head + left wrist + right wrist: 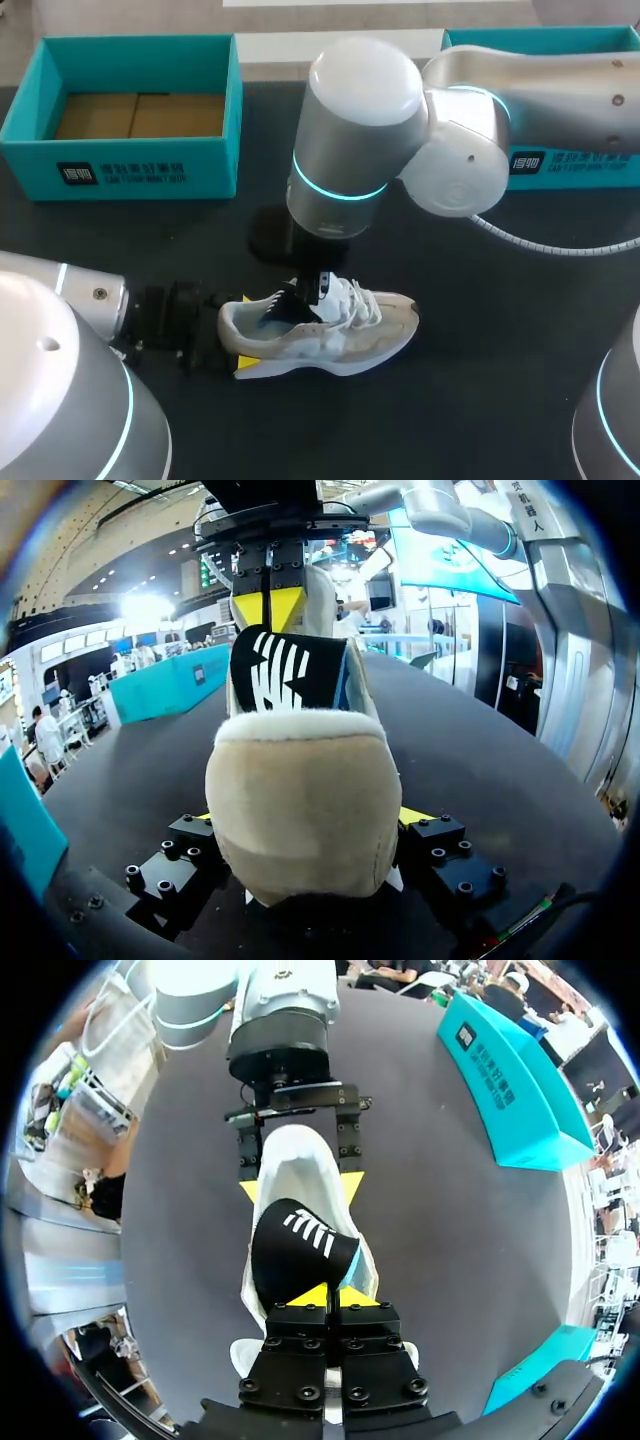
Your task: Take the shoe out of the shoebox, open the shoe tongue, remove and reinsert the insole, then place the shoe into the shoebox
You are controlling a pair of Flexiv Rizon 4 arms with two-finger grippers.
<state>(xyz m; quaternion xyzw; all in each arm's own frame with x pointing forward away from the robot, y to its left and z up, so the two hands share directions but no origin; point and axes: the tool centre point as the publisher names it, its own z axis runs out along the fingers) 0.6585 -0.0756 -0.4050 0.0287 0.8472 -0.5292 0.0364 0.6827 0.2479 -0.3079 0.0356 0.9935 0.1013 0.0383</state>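
A beige and white shoe (345, 335) lies on its sole on the dark table, toe pointing right. My left gripper (245, 345) comes in low from the left, and its fingers press the heel (300, 800) from both sides. My right gripper (325, 1297) hangs over the shoe's opening, shut on the upper edge of the black insole (295, 1245). The insole (285, 670) stands raised, with the right gripper's yellow fingertips (268, 605) pinching it. The insole is partly out of the shoe.
An open teal shoebox (130, 165) with a brown bottom stands at the back left. A second teal box (560, 170) sits at the back right, partly behind my right arm. A white cable (540, 245) trails over the table at the right.
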